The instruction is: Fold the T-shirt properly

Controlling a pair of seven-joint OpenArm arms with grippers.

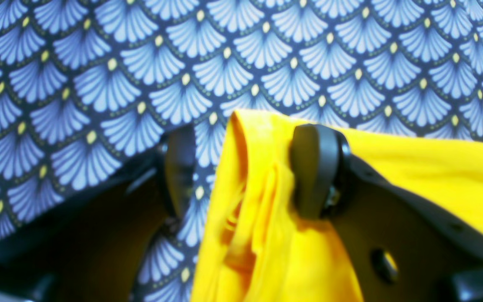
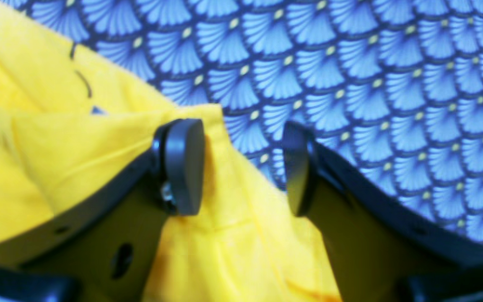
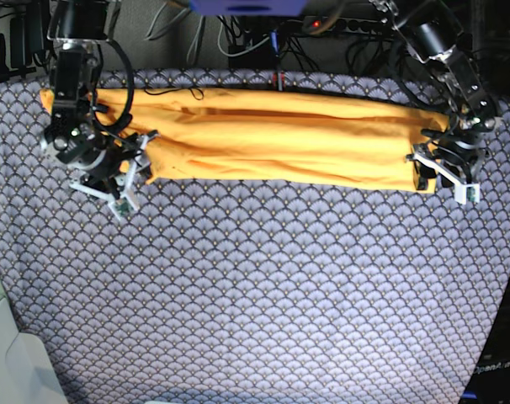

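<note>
T-shirt (image 3: 272, 139) folded into a long band at the far side of the desk (image 3: 255, 286).
Both jaws are spread apart, the left gripper (image 1: 247, 172) and right gripper (image 2: 243, 167) each straddling a shirt end without pinching.

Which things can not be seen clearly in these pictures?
- Yellow-orange cotton T-shirt: sleeves and collar folded out of sight in the base view.
- Left gripper: one pad behind cloth; grip unclear.
- Right gripper: blurred; grip on the hem unclear.
- Blue-grey scallop-patterned cloth: cut off by frame edges.
</note>
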